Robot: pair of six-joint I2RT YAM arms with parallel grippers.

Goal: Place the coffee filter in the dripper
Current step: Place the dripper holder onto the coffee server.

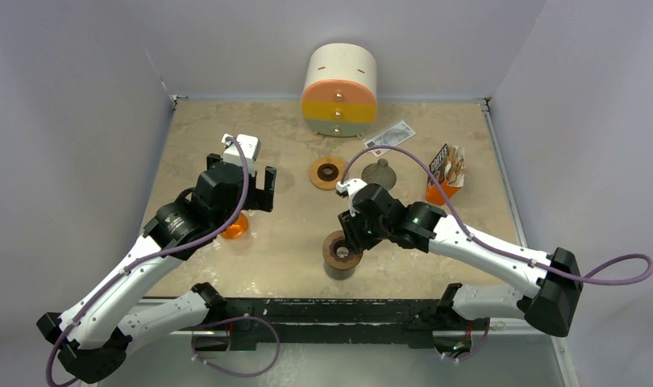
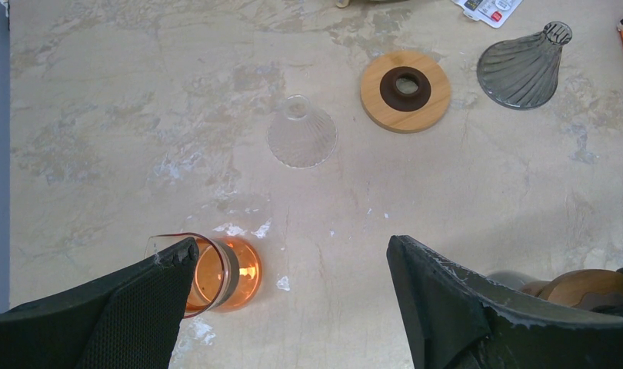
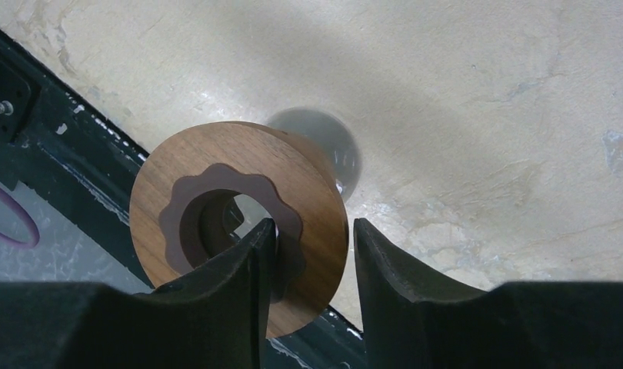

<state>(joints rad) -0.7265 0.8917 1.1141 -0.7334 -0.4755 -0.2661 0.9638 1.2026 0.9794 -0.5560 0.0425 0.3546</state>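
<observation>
Brown paper coffee filters point(image 1: 453, 169) stand in an orange holder at the right of the table. A grey ribbed dripper cone point(image 1: 380, 172) point(image 2: 524, 65) lies wide end down near the back, and a clear glass cone point(image 2: 301, 134) sits left of it. My right gripper point(image 1: 352, 236) point(image 3: 314, 227) straddles the rim of a dark wooden ring point(image 1: 341, 250) point(image 3: 239, 207) resting on a grey cup point(image 3: 328, 142). One finger is in the ring's hole, and a gap shows at the other. My left gripper point(image 1: 257, 189) point(image 2: 293, 250) hangs open and holds nothing.
A light wooden ring point(image 1: 327, 172) point(image 2: 405, 91) lies at centre back. An orange glass point(image 1: 234, 227) point(image 2: 220, 273) stands by my left finger. A round drawer box point(image 1: 340, 90) sits at the back wall, with a printed card point(image 1: 389, 135) beside it. The table's black front edge point(image 3: 54, 146) is close.
</observation>
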